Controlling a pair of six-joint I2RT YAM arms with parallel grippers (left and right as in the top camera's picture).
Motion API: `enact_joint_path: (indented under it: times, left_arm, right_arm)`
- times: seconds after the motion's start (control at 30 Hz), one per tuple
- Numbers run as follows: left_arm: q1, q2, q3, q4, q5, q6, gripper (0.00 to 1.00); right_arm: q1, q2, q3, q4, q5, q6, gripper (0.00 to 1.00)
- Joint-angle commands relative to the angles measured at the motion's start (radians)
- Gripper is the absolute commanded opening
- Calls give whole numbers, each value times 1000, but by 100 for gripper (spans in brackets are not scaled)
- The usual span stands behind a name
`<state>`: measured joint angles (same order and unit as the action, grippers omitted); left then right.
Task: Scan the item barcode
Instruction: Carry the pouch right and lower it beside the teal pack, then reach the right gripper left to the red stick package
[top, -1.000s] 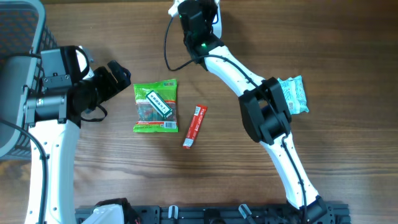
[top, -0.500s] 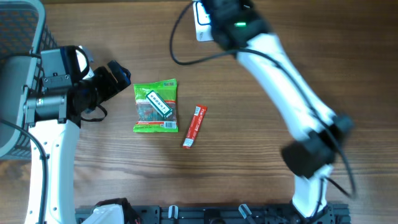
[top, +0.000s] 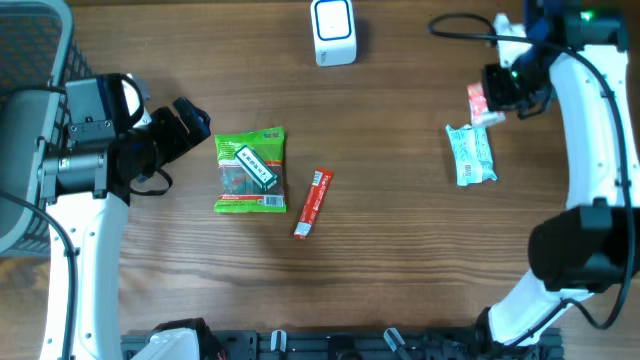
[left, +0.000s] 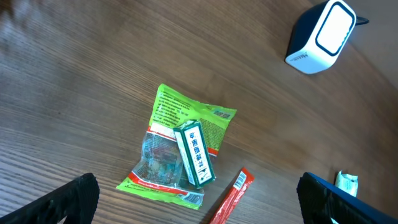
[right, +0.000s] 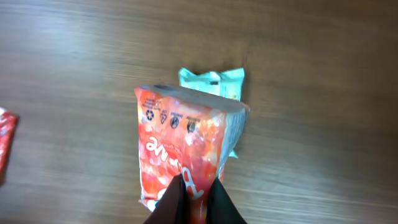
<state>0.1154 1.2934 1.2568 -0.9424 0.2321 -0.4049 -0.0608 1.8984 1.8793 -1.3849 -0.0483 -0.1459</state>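
The right gripper (right: 194, 196) is clenched on the bottom edge of a red snack bag (right: 184, 146), held over the table's right side. The bag covers most of a teal packet (top: 471, 156), and its barcode cannot be made out. The left gripper (top: 193, 122) gapes empty beside a green bag (top: 250, 172). A basket (top: 40, 40) is cut off at the left edge. Four packets in all, counting one thin red stick (top: 313, 202), and one white scanner (top: 332, 32).
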Motion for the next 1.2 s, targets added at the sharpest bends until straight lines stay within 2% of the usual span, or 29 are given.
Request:
enact_joint_path:
  times: [0.0,0.07,0.23,0.47,0.6,0.63,0.67,0.7,0.73,0.77,0.87,0.93,1.0,1.07,1.17]
  left_arm:
    - [6,3,12,3,-6,9,100]
    - [6,3,12,3,-6,9,100]
    - [6,3,12,3,-6,9,100]
    - [5,3,12,3,-6,9,100]
    - [6,3,12,3,-6,9,100]
    - [6,3,12,2,-6,9,100]
    - [6,3,12,3,-6,9,100]
    - [6,3,12,3,-6,9,100]
    - [5,3,12,3,-6,9,100]
    - [5,3,12,3,-6,9,100]
    - [6,3,12,3,-6,9,100]
    - [5,3,12,2,-6,9,100]
    - [6,3,12,3,-6,9,100]
    - [6,3,12,3,-6,9,100]
    - [6,3,12,3,-6,9,100]
  right_arm:
    - [-35,11,-161,90,-88,17,4]
    - [-49,11,-243,159,-89,18,5]
    - [-50,11,-382,303,-88,19,16]
    - [-51,11,-447,372,56,97,16]
    - [-51,11,-447,372,55,98,17]
    - [-51,11,-447,372,54,98,23]
    - [-51,11,-447,372,54,98,43]
    - [-51,11,-447,372,51,101,59]
    - [-51,11,-447,372,47,105,73]
    - [-51,11,-447,372,48,105,82]
    - [-51,11,-440,367,48,106,85]
    - [-48,9,-379,298,45,180,84]
    - [-35,-2,-298,220,-67,227,83]
    - [10,-28,-231,172,-251,203,80]
    - [101,-66,-225,160,-268,255,79]
